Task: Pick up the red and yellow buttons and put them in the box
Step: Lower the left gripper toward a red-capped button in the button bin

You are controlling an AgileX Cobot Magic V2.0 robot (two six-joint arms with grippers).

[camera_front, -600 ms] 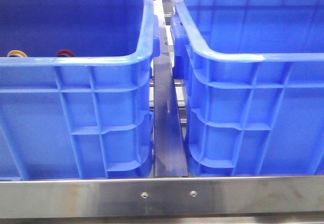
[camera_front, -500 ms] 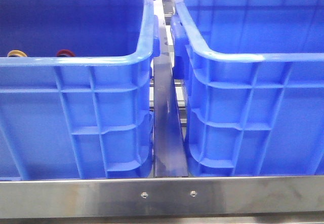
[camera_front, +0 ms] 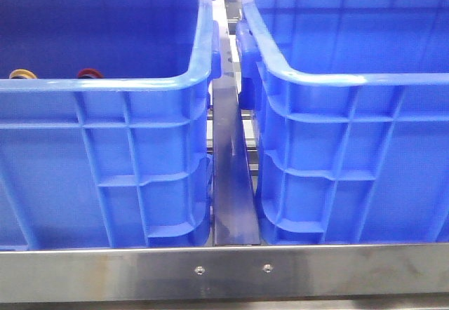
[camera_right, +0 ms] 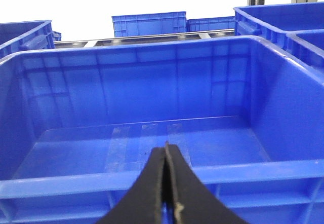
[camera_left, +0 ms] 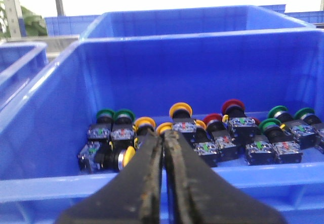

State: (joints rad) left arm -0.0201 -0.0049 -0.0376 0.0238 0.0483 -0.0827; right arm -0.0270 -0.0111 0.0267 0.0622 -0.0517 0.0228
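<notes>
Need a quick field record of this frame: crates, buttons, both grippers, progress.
source crate: left blue crate, holds a row of push buttons
button colours: green, yellow, red
target box: right blue crate, ribbed inner walls, nothing visible inside in the right wrist view
left gripper: shut, empty, above the near rim of the source crate
right gripper: shut, empty, over the near rim of the target box
front view: only one yellow and one red cap show above the rim
progress: no button picked yet
</notes>
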